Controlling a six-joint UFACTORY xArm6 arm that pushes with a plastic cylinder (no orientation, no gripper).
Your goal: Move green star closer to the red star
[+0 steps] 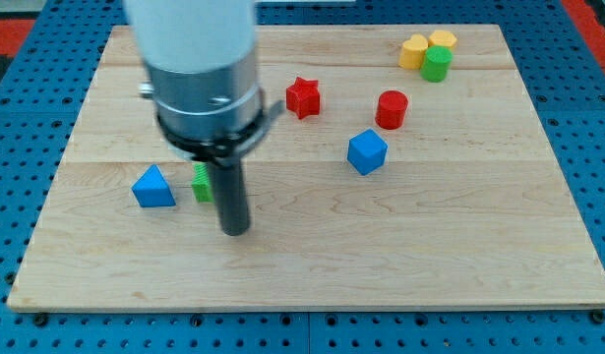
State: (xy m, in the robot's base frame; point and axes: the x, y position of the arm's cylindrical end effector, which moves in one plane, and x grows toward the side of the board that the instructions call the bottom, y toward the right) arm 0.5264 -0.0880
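my tip (233, 232) sits just below-right of the green star (201, 183), half hidden; red star (302, 97) well apart, push not begun; no tool, nothing grasped

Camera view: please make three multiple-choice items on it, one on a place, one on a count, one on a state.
1. My tip stands where?
A. just below and right of the green star
B. beside the red cylinder
C. off the board
2. How many yellow blocks show?
A. one
B. two
C. four
3. The green star is
A. fully in sight
B. partly hidden by the rod
C. stacked on the blue triangular block

A: the rod ends beside the star.
B: two yellow blocks sit at the view's top right.
B: only its left edge shows.
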